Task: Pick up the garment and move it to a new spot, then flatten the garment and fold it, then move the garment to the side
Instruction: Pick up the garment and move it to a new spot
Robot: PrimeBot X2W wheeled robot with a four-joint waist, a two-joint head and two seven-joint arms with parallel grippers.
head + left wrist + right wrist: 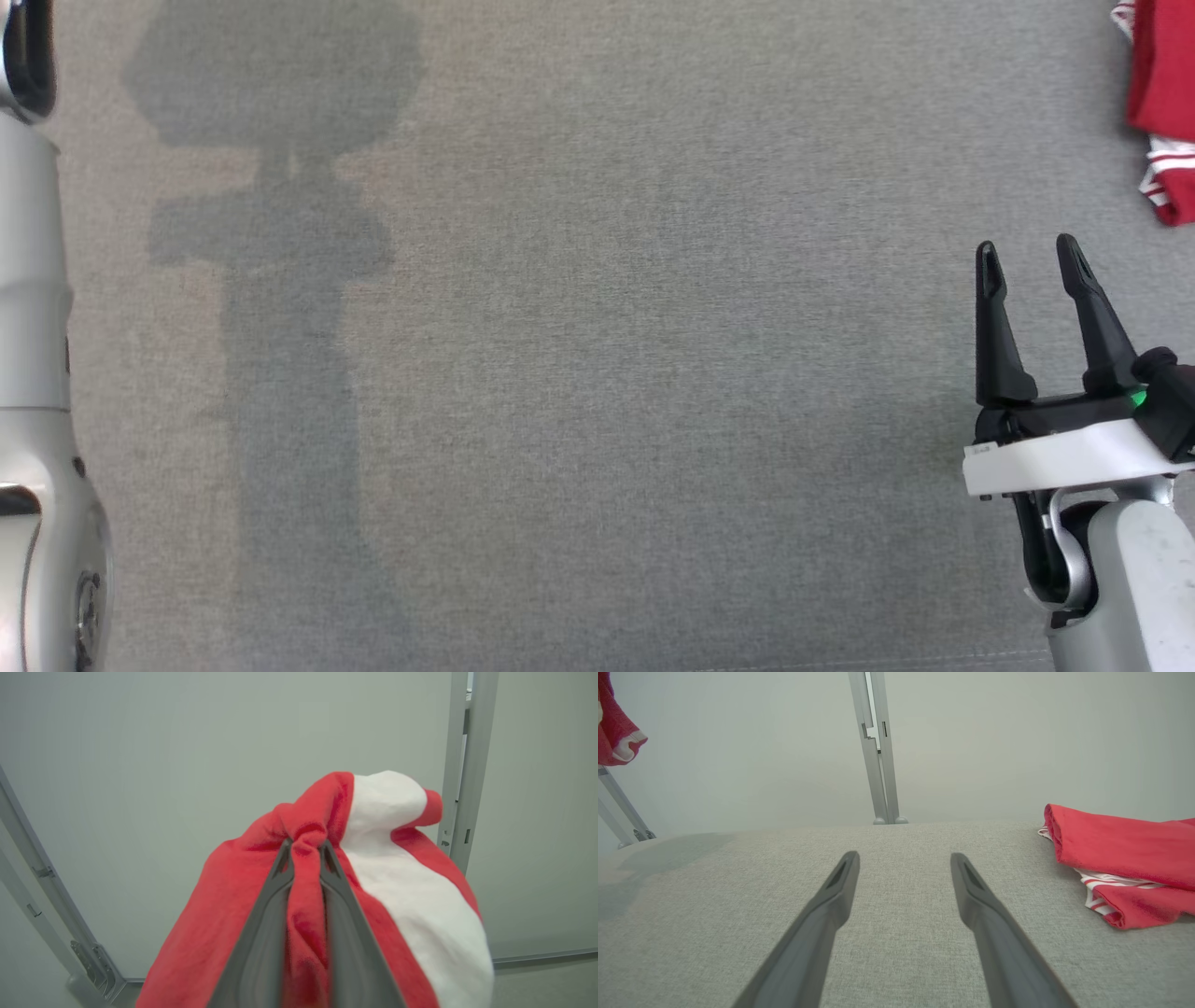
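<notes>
grey woven surface [597, 373] spreads below a pale wall [738, 742]; centre of the left wrist view, the left gripper [306, 845] is clenched on a bunched fold of the red and white garment [224, 905], which drapes around its fingers, lifted against the wall; the right gripper [1027, 245] stands spread wide at the head view's lower right; another red striped cloth [1162, 84] lies at upper right.

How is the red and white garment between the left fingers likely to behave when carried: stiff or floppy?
Probably floppy: the red and white garment drapes in soft folds over the left gripper. Likely light, since one small pinched bunch carries it. Its fuzzy surface should not slip easily.
</notes>
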